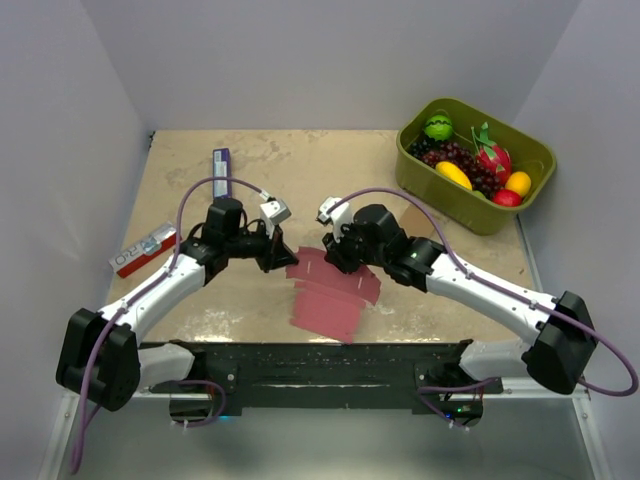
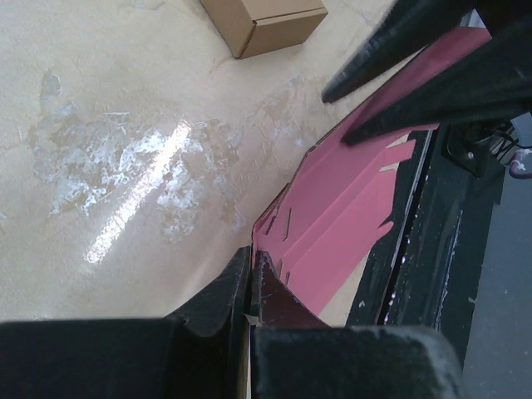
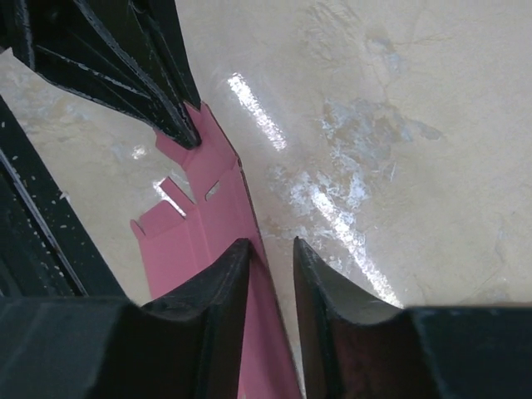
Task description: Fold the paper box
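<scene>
Top external: paper box (image 1: 332, 298) is held mostly flat above worktop (image 1: 320, 175), between arms. Left tool (image 2: 251, 264) pressed together, pinching its left corner. Right tool (image 3: 273, 249) slightly spread, straddling far edge. 0 walls standing; folding looks mostly ahead.

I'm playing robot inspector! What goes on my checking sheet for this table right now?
Surface: beige table, with worn shiny patches.
Job's things: pink paper box, a flat unfolded sheet held up off the table between both arms.
Clutter: green bin of toy fruit far right; red-and-white packet left; blue stick-shaped thing at the back; brown cardboard box.
Tools: left tool shut on the sheet's corner; right tool open, sheet edge between its fingers.
Cables: purple cables loop above both arms.
Surroundings: plain pale walls on three sides; nothing else seen.
</scene>
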